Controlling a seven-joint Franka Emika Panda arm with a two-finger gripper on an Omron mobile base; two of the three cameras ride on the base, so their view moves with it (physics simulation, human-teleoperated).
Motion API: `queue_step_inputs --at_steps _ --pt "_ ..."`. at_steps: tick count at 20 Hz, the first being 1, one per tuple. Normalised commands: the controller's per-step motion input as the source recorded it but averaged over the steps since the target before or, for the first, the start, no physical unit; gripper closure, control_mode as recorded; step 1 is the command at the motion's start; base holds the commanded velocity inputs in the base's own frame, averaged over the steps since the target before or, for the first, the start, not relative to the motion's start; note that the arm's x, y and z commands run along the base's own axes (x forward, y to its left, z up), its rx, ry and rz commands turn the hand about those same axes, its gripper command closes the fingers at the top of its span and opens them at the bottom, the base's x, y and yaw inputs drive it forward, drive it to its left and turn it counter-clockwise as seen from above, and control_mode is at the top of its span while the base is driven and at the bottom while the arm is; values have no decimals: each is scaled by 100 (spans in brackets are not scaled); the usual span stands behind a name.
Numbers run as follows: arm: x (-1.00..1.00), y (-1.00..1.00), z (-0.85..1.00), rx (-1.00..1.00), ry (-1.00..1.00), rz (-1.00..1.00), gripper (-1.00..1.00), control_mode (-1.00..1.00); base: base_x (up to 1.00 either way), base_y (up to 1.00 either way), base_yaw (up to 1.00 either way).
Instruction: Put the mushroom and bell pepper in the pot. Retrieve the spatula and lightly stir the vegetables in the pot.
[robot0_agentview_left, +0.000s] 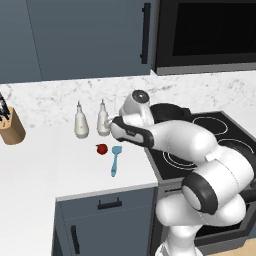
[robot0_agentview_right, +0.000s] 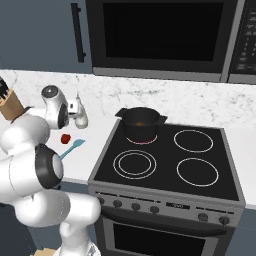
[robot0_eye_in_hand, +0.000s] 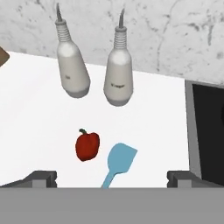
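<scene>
Two-finger gripper (robot0_eye_in_hand: 112, 177) spread wide, empty, above white counter (robot0_eye_in_hand: 35, 131). Small shiny red bell pepper (robot0_eye_in_hand: 87, 146) at 7 o'clock, just beside slim light-blue spatula (robot0_eye_in_hand: 118, 162).

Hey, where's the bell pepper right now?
The bell pepper lies on the white counter left of the stove, just beside the blue spatula's blade and in front of the two white bottles.
</scene>
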Motion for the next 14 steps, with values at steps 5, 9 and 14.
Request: queue_step_inputs --at_steps 5,9,14 --pt "-13 9 -9 17 13 -2 -100 -100 0 0 0" --pt "0 1 -5 2 2 0 -100 -100 0 0 0" --pt "0 7 -24 -6 13 0 -100 -100 0 0 0"
